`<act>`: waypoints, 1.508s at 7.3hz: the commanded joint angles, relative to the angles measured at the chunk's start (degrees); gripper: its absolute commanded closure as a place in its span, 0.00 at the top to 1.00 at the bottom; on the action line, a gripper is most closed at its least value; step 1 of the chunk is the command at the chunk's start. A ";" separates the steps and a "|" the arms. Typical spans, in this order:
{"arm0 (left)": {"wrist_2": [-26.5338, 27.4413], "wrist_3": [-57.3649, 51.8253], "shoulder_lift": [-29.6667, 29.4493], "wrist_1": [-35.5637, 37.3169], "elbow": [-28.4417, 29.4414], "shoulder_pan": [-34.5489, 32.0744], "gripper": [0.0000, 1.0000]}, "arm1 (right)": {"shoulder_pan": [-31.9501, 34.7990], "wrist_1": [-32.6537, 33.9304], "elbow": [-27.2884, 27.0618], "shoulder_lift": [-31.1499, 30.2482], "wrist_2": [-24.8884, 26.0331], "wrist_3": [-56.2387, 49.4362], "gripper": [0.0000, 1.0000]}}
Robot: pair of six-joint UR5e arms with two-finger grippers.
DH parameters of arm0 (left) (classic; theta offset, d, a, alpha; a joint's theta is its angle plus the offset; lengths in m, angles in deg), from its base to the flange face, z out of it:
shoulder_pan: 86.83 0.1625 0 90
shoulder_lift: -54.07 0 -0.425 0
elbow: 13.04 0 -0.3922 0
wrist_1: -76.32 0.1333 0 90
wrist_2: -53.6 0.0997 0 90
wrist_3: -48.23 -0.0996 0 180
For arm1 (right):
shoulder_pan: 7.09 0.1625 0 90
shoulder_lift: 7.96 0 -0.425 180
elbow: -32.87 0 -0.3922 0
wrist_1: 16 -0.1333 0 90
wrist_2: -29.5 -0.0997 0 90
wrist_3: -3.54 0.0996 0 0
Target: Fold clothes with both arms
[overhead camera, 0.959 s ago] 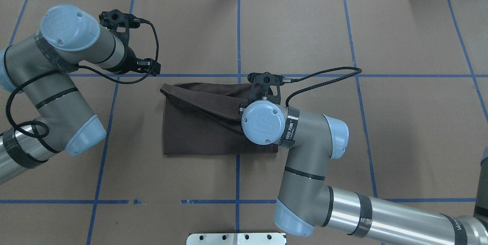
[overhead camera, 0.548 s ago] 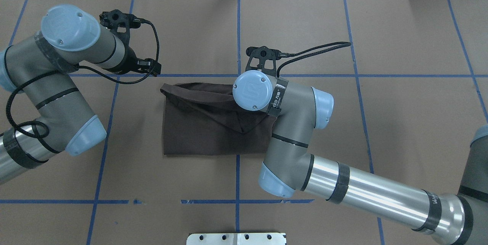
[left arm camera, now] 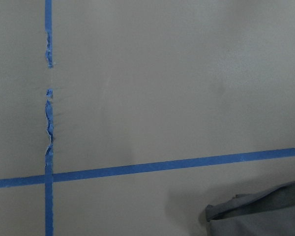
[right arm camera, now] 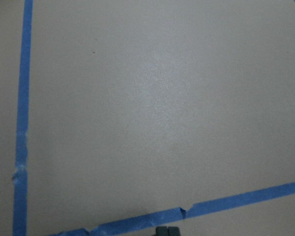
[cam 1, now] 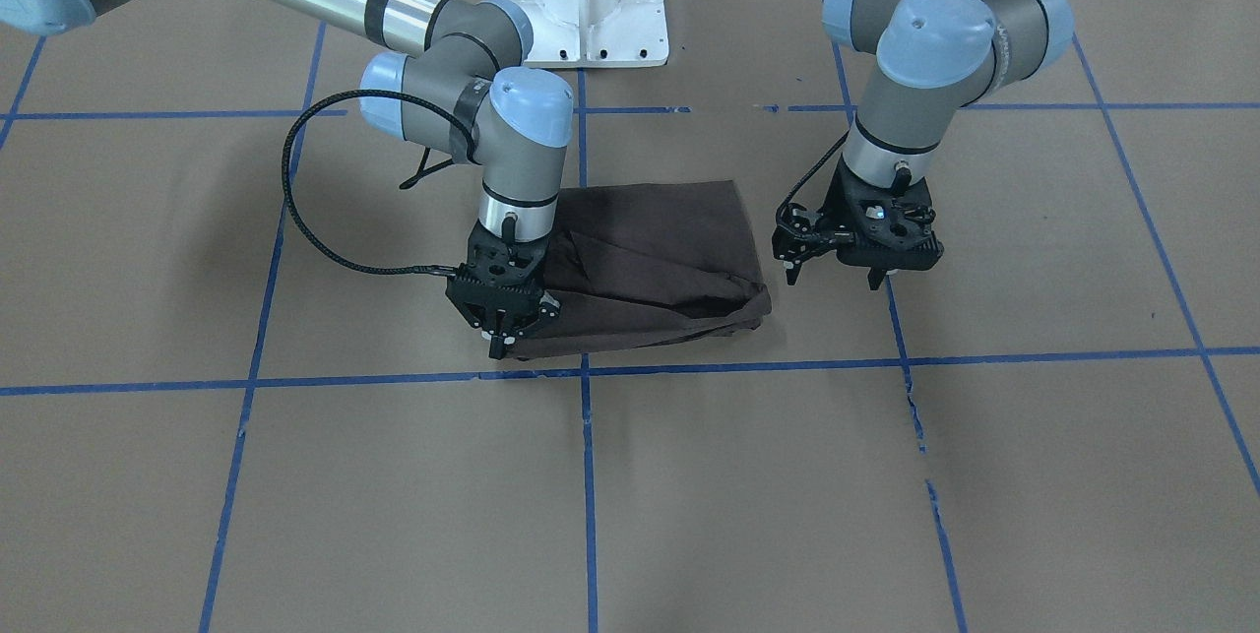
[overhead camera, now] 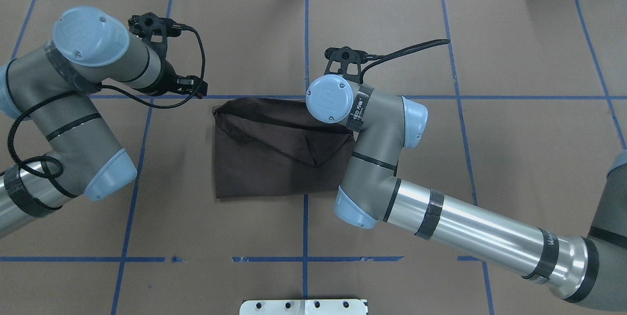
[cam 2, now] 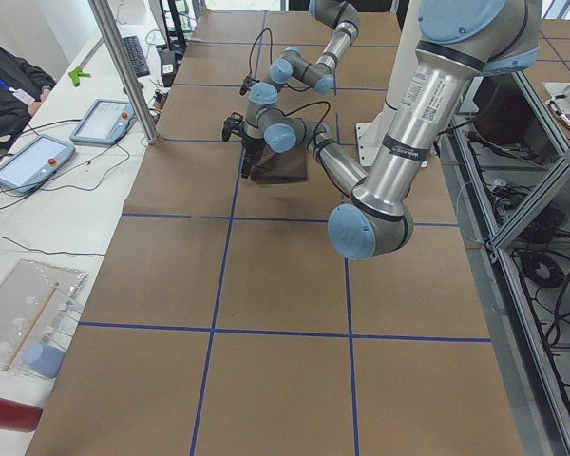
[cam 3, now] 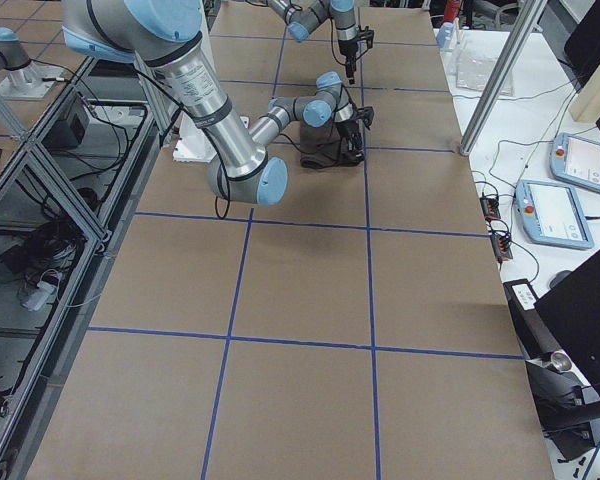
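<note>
Left gripper (cam 1: 833,267) hung empty with its fingers spread, just off the shirt's left end and clear of the cloth. Next over, the shirt (overhead camera: 259,168): dark brown, lying mid-table (overhead camera: 514,36) on brown paper. It sat just on the robot's side of a blue tape line (overhead camera: 514,97) and straddled the centre line. It was folded to a rough rectangle with a straight near edge. The top layer was slack, with a V-shaped crease sagging toward that edge and a rolled lip at the left end. On the right, the right gripper (cam 1: 499,343) was low at the shirt's far right corner, fingers pinched together on the cloth's edge. As for writing, the blue cap (overhead camera: 329,99) above that wrist carried a UR emblem. The black band (overhead camera: 356,108) beside it bore white lettering too small to read.
</note>
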 commanded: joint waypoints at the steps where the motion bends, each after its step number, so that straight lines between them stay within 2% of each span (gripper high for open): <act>1: -0.08 -0.06 0.04 0.00 -0.19 -0.09 1.00 | 0.21 -0.23 0.78 0.54 -0.07 -2.21 1.00; 2: -0.09 -0.06 0.21 0.00 -0.19 0.00 1.00 | 2.30 -0.14 0.69 2.64 -4.16 -3.87 1.00; 3: -0.09 -0.14 1.09 0.00 -0.98 0.00 1.00 | 5.02 0.12 0.25 4.40 -12.20 -5.54 1.00; 4: -0.09 -0.14 1.27 0.00 -1.42 0.00 1.00 | 5.13 0.21 -1.06 4.50 -14.29 -5.47 1.00; 5: -0.09 -0.14 1.27 0.00 -1.34 0.00 1.00 | 4.44 0.30 -2.90 3.63 -14.22 -4.77 1.00; 6: -0.09 -0.14 1.27 0.00 -1.34 0.00 1.00 | 1.21 0.48 -4.66 2.93 -12.13 -4.16 1.00; 9: -0.09 -0.14 1.97 -0.09 -1.42 0.00 1.00 | -6.53 1.78 -5.20 2.39 -4.05 -4.06 1.00; 10: -0.09 -0.14 2.06 -0.09 -1.34 0.00 1.00 | -7.51 2.06 -5.46 1.87 -2.98 -4.06 0.91; 11: -0.09 -0.06 2.06 -0.09 -1.42 0.00 1.00 | -8.13 2.06 -6.68 0.73 -2.97 -4.06 0.57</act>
